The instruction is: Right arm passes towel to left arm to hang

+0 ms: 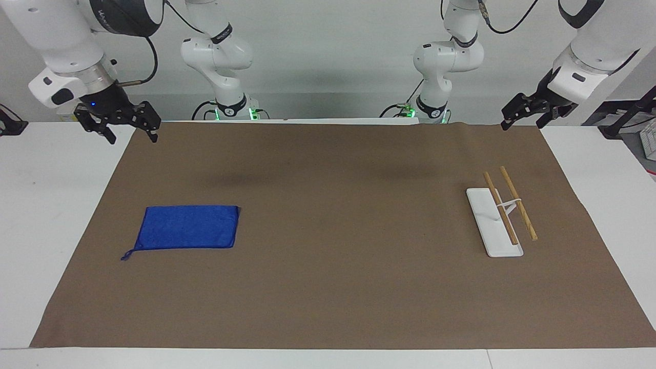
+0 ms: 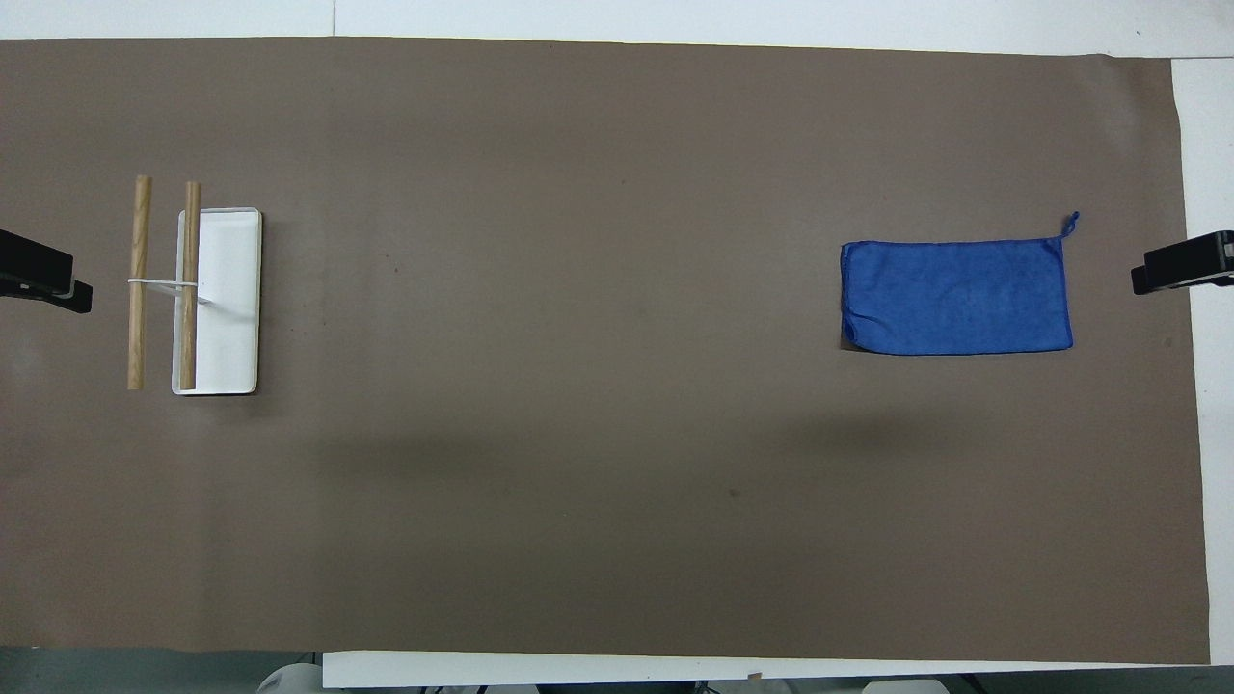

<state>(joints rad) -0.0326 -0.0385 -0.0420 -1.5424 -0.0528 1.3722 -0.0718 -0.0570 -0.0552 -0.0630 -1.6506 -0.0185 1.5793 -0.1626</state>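
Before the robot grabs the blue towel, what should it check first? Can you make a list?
1. Towel lies flat on the brown mat, with nothing on top of it: ok.
2. Right gripper is open, holds nothing and hangs over the mat's edge at its own end of the table: ok.
3. Left gripper is open, holds nothing and waits over the mat's edge at its end: ok.
4. Hanging rack, a white base with two wooden rods, stands upright with both rods bare: ok.
5. Mat between towel and rack has nothing lying on it: ok.
6. Towel's loop string shows at one corner: ok.
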